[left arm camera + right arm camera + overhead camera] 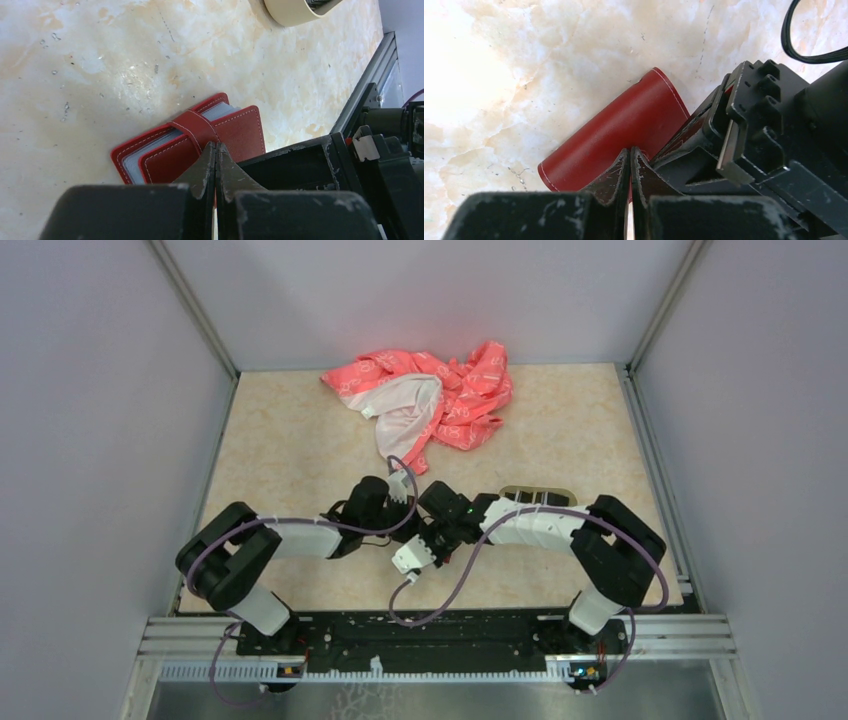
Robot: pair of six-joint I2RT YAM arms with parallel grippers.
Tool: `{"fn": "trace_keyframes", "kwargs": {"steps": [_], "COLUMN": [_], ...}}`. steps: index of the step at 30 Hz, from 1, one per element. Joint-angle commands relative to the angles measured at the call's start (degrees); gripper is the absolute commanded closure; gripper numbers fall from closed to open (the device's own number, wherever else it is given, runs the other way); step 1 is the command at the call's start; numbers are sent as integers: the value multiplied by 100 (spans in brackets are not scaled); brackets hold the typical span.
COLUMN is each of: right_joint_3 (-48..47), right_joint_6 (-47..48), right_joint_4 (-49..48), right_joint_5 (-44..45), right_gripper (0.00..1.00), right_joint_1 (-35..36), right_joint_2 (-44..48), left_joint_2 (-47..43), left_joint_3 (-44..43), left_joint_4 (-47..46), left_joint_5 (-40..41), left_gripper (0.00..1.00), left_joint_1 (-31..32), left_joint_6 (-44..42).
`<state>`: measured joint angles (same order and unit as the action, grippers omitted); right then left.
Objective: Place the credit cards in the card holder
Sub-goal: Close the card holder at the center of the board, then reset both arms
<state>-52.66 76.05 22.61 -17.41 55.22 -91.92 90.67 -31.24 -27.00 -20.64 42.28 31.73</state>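
The holder (200, 145) lies flat and folded near the middle of the table (300, 440), toward its near edge, with its strap (196, 125) across the open side and grey-blue pockets showing at the rim. I judge it light, with fairly stiff, smooth covers likely to slide on the table. I would pin one cover and lift the strap's free end. The left gripper (216, 150) and right gripper (630, 152) are both fully closed on nothing, tips at the holder from opposite sides; whether they touch it I cannot tell. The cards (322, 2), partly seen in the tray (292, 17) toward the right edge, look thin and rigid, best pinched by an edge. The cloth (430, 405) lies at the far edge.
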Motion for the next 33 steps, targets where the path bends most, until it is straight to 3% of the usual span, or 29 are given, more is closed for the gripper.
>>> {"fn": "trace_keyframes", "kwargs": {"steps": [1,3,7,12,15,18,20,22,24,29,30,33], "right_joint_3": [3,-109,-712,-1697,-1615,-1203,-1122,-1163,-1202,-1568,-1651,-1766], "right_joint_6": [-182,-446,-758,213,296,-506,-1167,-2052,-3243,-5861,-6126,-6344], "right_joint_4": [573,586,1390,3718,4085,3499,3124,2620,1847,534,495,410], "right_joint_5": [-578,-561,-1687,-3043,-3317,-3158,-3125,-3154,-3237,-2490,-2383,-3131], "right_gripper": [100,98,62,52,50,47,40,29,3,1,1,2], "right_joint_1": [226,207,-216,-878,-1151,-1563,-2079,-2945,-3868,-5277,-5397,-5814], "right_joint_2": [-441,-522,-240,210,632,1142,1411,1621,1800,2093,2156,2448], "left_joint_2": [273,245,74,-528,-879,-1342,-1710,-2180,-2807,-4090,-4299,-4765], "left_joint_3": [196,183,-108,-546,-908,-1102,-1085,-910,-569,-259,-343,-779], "left_joint_4": [950,976,1182,1169,1095,1048,1112,1119,895,780,982,1836], "left_joint_5": [-215,-141,10,290,367,524,673,780,901,345,345,585], "left_gripper": [100,100,99,85,78,71,60,37,4,2,2,2], "left_joint_1": [228,221,159,-36,-92,-97,-128,-222,-370,-1109,-1211,-1283], "left_joint_6": [-56,-60,-94,-198,-513,-1019,-1301,-1429,-1324,-836,-849,-1059]}}
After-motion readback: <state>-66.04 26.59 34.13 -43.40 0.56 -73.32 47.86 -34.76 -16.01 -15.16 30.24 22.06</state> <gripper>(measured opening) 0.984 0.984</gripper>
